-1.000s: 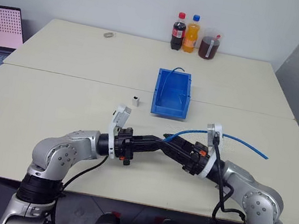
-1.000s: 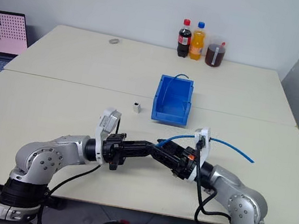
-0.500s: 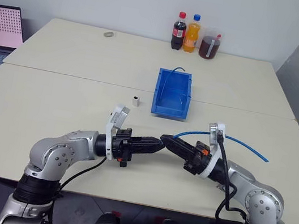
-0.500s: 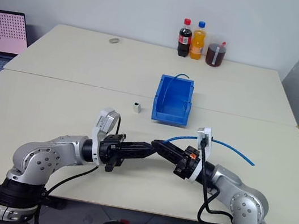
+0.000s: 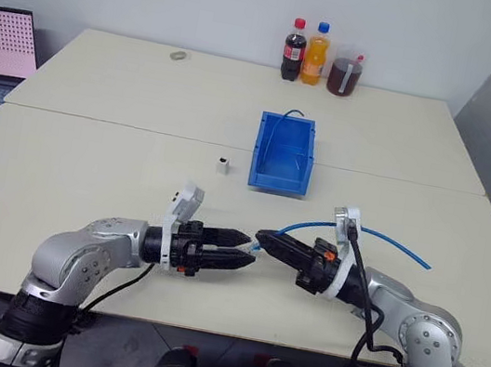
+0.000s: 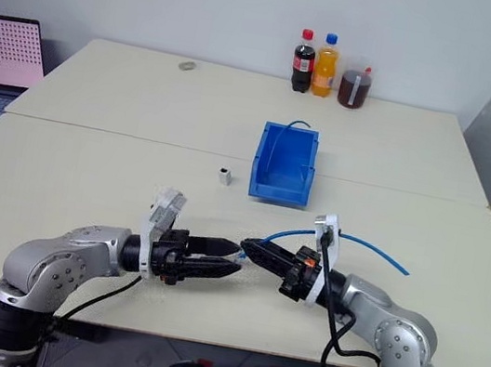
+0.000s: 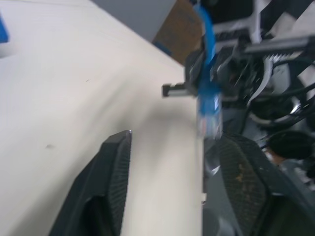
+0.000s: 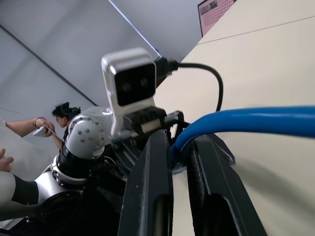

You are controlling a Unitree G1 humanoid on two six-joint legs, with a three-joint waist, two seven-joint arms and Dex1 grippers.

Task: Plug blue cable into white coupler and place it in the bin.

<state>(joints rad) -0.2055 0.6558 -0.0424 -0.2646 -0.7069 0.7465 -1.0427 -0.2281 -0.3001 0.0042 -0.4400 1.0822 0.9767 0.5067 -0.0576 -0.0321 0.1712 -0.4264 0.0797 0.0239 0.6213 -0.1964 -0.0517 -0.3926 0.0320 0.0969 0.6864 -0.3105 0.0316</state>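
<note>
Both arms are low over the near edge of the table [image 5: 88, 167], tips pointing at each other. The right gripper [image 5: 262, 238] is pinching the blue cable [image 5: 378, 234] close to its plug end; the fingers are pressed onto the cord, seen clearly in the right wrist view [image 8: 236, 120]. The clear plug sticks out past the fingertips toward the left gripper [image 5: 241, 247]. From the pinch the cable arcs up and trails off to the right, its far end in the air above the table.

The left gripper is spread, nothing between its fingers [image 7: 110, 182]. In the left wrist view the plug [image 7: 209, 115] hangs just ahead of the open fingers, not touching them.

The white coupler [image 5: 221, 164] stands alone on the table, just left of the bin [image 5: 279, 172] and well apart from both grippers. The bin sits mid-table, open top, with a thin blue wire [image 5: 272, 136] looped inside.

Far edge: two bottles [image 5: 304, 52] and a jar [image 5: 344, 72] of dark liquid, plus a small grey roundish thing [image 5: 179, 57]. A laptop [image 5: 0, 44] is off to the left. A person [image 8: 61, 115] shows in the background of the right wrist view.
</note>
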